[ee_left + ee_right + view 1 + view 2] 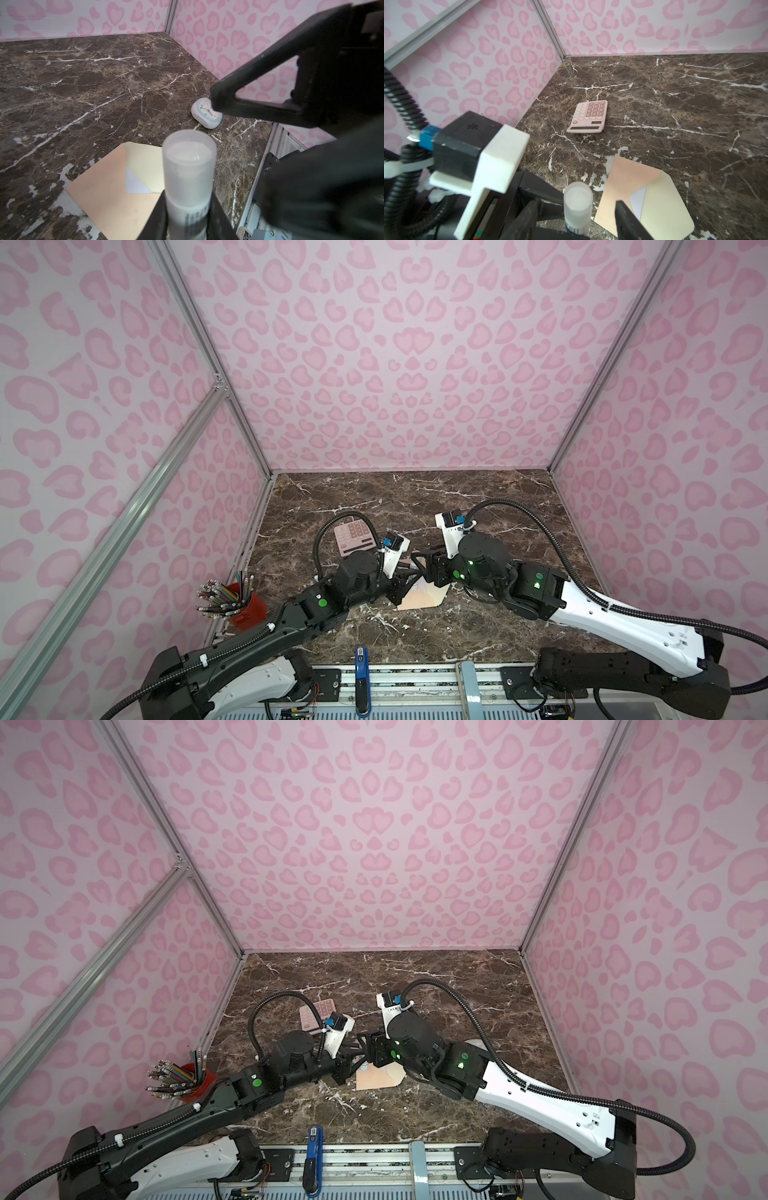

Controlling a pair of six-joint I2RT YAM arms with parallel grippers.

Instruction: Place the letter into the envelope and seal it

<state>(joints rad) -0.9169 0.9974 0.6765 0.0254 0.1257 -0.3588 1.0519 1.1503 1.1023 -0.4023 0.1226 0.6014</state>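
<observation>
**Left gripper clamps glue stick above open envelope; right gripper open**

**Top views.** In both top views the left gripper (405, 574) and the right gripper (422, 562) meet tip to tip. The envelope (419, 598) lies flat on the marble table (457, 497), directly beneath and just nearer than both tools. A pink calculator (353, 536) lies beyond the left gripper. A red cup (249, 612) holding pencils (220, 597) stands well to the left of the left gripper, against the side wall. Open marble runs from the right gripper to the back wall.

**Left wrist view.** The left gripper (188, 207) is clamped on a glue stick (189, 166), whose capped end projects past the fingertips. The envelope (108, 187) lies below the tool, partly behind the stick. Its cream flap (145, 162) is folded open. A white corner of the letter (135, 184) shows in the pocket mouth. One of the right gripper's fingers (224, 101) hangs ahead of the stick. A small clock (206, 113) lies beyond it, near the table edge.

**Right wrist view.** The right gripper (577, 220) has its jaws apart, one finger on each side of the glue stick (578, 203), with a gap showing on both sides. The envelope (625, 178) lies just beside and below the tool, with the flap (664, 207) open and the letter (638, 199) inside. The calculator (588, 117) lies ahead, well apart from the envelope.
</observation>
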